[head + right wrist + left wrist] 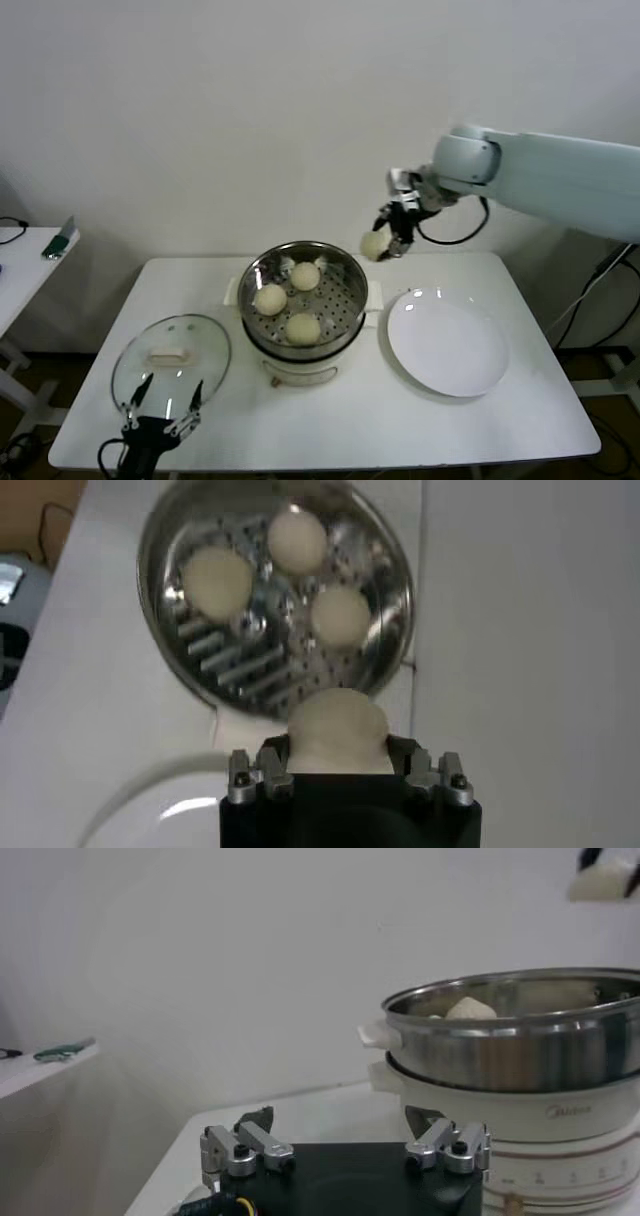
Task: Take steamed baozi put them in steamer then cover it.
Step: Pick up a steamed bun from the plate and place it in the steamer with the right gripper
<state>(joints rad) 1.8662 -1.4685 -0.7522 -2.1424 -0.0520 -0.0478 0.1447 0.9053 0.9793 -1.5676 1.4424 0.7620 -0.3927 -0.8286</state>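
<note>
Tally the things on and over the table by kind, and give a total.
Baozi: 4, three in the steamer, one held by the right gripper
Steamer: 1
Glass cover: 1
White plate: 1
Total: 7

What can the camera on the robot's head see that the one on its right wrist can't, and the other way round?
Only the head view shows the glass cover lying on the table left of the steamer, the left gripper open just in front of it, and the whole white plate.

Only the right wrist view looks straight down onto the perforated tray.

Both show the steamer holding three baozi, and the right gripper shut on a fourth baozi above the table.
</note>
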